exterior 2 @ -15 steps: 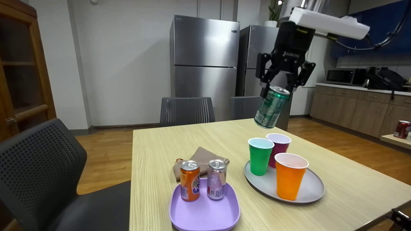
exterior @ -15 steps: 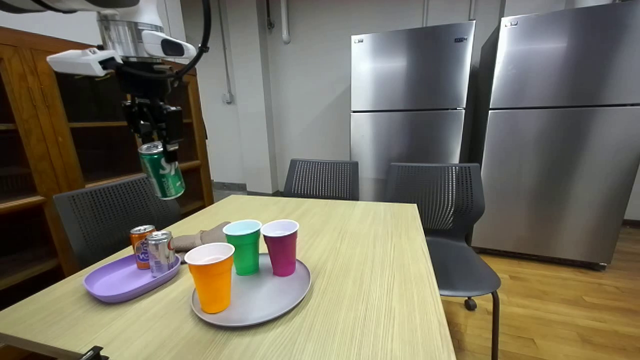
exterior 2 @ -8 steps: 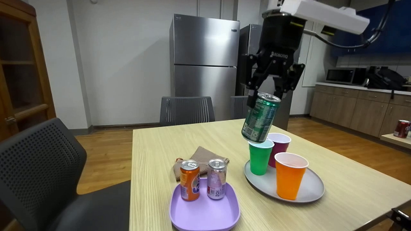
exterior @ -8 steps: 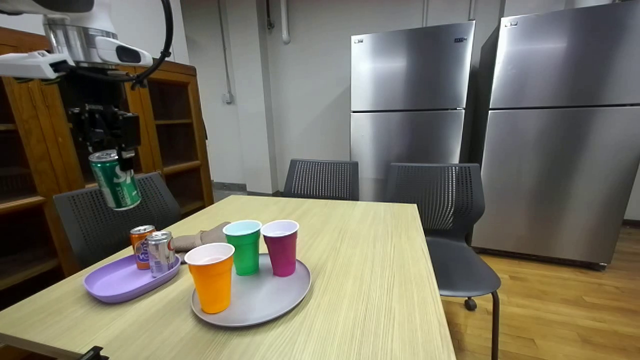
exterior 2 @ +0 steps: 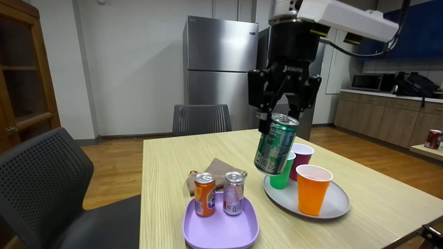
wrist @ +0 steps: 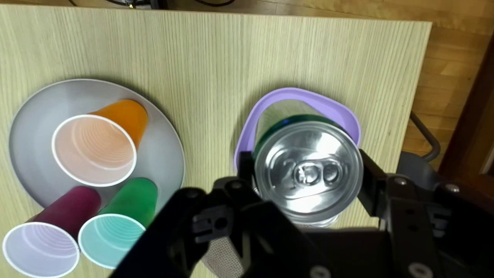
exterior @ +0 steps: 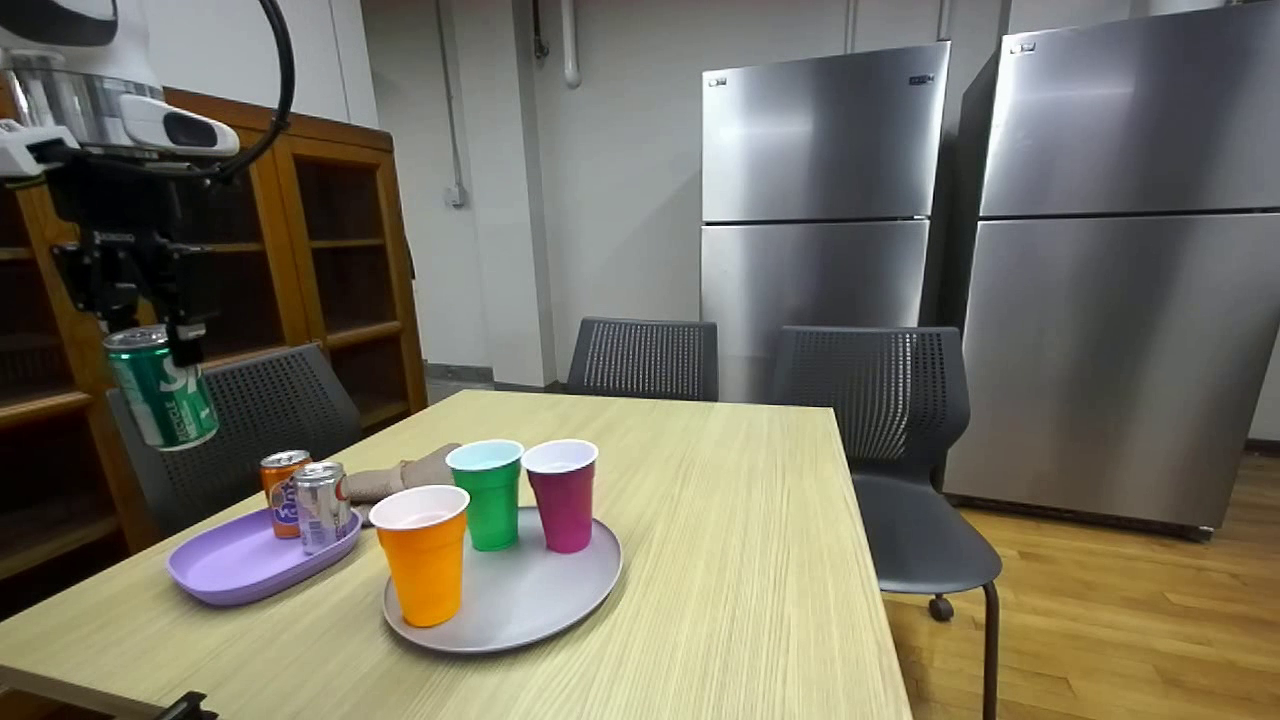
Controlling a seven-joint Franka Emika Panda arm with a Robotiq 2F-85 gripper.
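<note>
A steel fridge (exterior 2: 221,48) stands beyond a wooden table (exterior: 720,520). The gripper (exterior 2: 279,123) hangs above the table, on which a gray plate (exterior: 530,600) and a smaller purple tray (exterior 2: 221,231) lie. The plate bears an orange cup (exterior: 425,565), a green cup (exterior: 490,505) and a magenta cup (exterior: 562,508). The gripper grasps a green soda can (exterior 2: 276,150) by its upper end, tilted in midair; whether it hangs squarely over the tray is hard to judge. On the tray stand an orange can (exterior 2: 205,197) and a silver can (exterior 2: 233,194).
</note>
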